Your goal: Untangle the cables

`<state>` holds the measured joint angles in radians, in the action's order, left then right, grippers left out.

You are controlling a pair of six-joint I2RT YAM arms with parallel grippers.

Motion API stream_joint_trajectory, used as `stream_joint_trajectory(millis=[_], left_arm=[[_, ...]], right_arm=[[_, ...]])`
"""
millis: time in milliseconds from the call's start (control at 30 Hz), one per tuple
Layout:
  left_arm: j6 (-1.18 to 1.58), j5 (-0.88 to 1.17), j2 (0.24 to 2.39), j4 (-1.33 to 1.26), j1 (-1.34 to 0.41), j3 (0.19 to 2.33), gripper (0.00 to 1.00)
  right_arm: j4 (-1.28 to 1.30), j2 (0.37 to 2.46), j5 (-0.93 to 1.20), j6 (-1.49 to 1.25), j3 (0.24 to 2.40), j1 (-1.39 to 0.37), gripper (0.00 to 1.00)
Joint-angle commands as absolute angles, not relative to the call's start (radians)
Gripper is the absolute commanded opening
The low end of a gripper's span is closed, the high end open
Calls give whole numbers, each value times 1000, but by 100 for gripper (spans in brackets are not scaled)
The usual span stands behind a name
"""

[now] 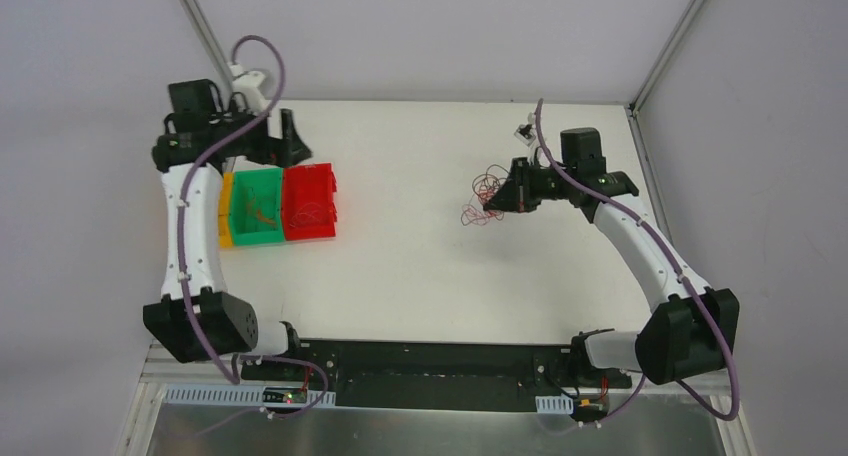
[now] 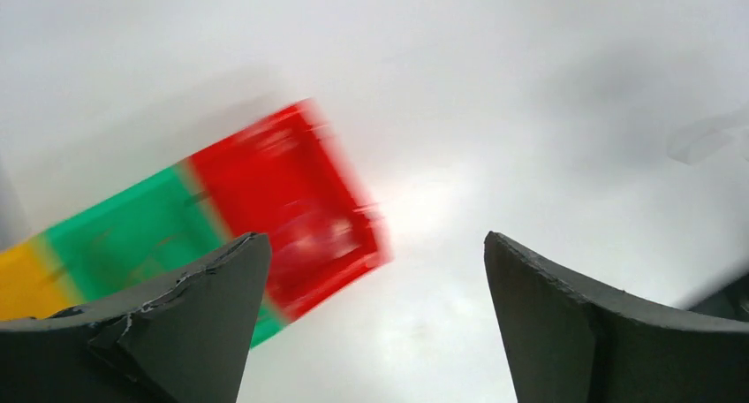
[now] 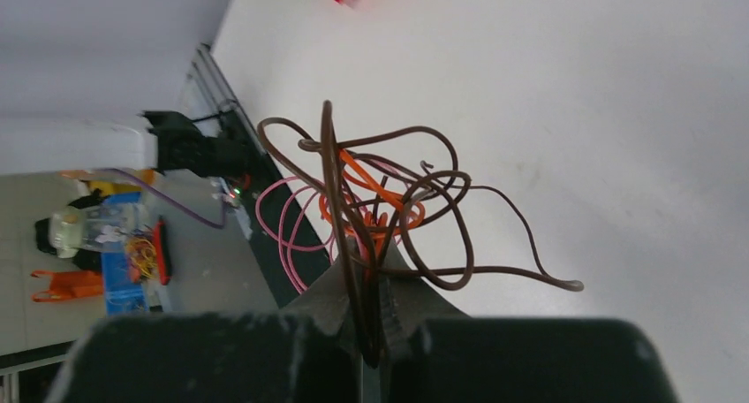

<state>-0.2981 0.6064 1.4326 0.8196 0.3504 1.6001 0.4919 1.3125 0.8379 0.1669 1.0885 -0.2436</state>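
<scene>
The cables (image 1: 484, 194) are a small clump of thin curly wires hanging well above the white table, right of centre. My right gripper (image 1: 498, 202) is shut on them. In the right wrist view, dark brown loops (image 3: 402, 195), orange strands (image 3: 371, 204) and pink loops (image 3: 287, 222) stick out of the closed right gripper (image 3: 371, 266). One brown end trails off to the right. My left gripper (image 1: 280, 148) hovers over the back of the coloured bins. Its fingers (image 2: 203, 323) stand wide apart in the left wrist view, with nothing between them (image 2: 373, 244).
A yellow bin (image 1: 226, 214), a green bin (image 1: 240, 191) and a red bin (image 1: 325, 186) sit side by side at the left of the table. A loose wire (image 1: 262, 216) lies in the green bin. A small white camera sits on my right gripper.
</scene>
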Motion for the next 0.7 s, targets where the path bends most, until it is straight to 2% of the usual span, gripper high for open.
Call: stream_joint_trajectory(millis=[0, 67, 167, 300, 433, 667], left_arm=[[-18, 984, 1309, 603, 90, 1431, 93], [167, 1005, 1277, 420, -28, 1330, 92], [273, 994, 1254, 199, -202, 1249, 92], [392, 1013, 1291, 9, -305, 1255, 87], [444, 1046, 1328, -40, -375, 1298, 81], [451, 998, 1348, -23, -505, 1294, 64]], right_arm=[[260, 1304, 994, -163, 1190, -296, 0], [180, 1296, 1012, -259, 1194, -312, 0], [134, 1287, 1050, -339, 1205, -339, 0], [279, 1266, 1094, -204, 1230, -392, 0], [488, 1241, 1018, 40, 1226, -445, 0], [505, 1248, 988, 87, 1198, -472, 0]])
